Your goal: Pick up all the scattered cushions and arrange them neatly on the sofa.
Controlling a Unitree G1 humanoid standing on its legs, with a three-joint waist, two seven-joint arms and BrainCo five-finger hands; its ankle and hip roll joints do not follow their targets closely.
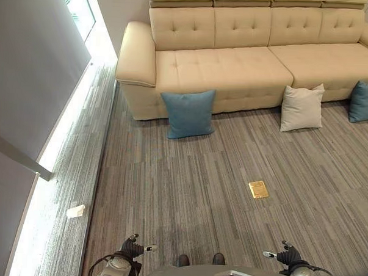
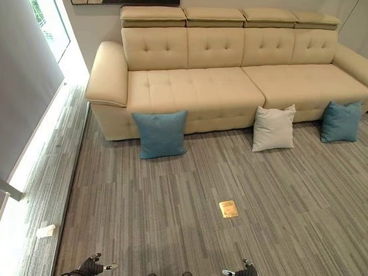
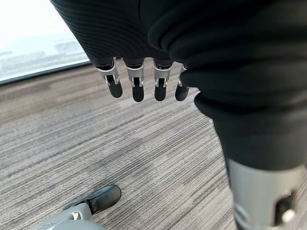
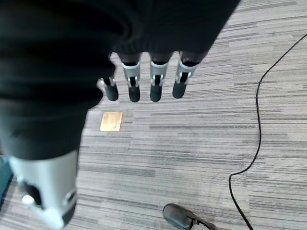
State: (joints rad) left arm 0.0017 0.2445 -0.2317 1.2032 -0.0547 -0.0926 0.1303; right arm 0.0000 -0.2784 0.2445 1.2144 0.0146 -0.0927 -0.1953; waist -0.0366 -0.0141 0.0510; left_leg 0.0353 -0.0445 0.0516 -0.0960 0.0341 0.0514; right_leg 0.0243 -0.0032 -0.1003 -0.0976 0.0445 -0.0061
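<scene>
A beige tufted sofa (image 2: 235, 73) stands against the far wall, its seat bare. Three cushions rest on the grey striped carpet (image 2: 169, 198), each leaning upright against the sofa's front panel: a blue cushion (image 2: 160, 133) below the seat section nearest the left armrest, a white cushion (image 2: 273, 128) below the middle of the sofa, and a second blue cushion (image 2: 341, 121) below the section nearest the right armrest. A brass floor plate (image 2: 228, 208) lies flush in the carpet, well apart from the sofa and in front of the white cushion. A small white object (image 1: 76, 211) lies on the floor by the window wall, well apart from the sofa's left armrest. The left hand (image 3: 139, 81) hangs over bare carpet, fingers straight and released, holding nothing. The right hand (image 4: 144, 81) hangs likewise over carpet near the brass floor plate, fingers extended and empty.
</scene>
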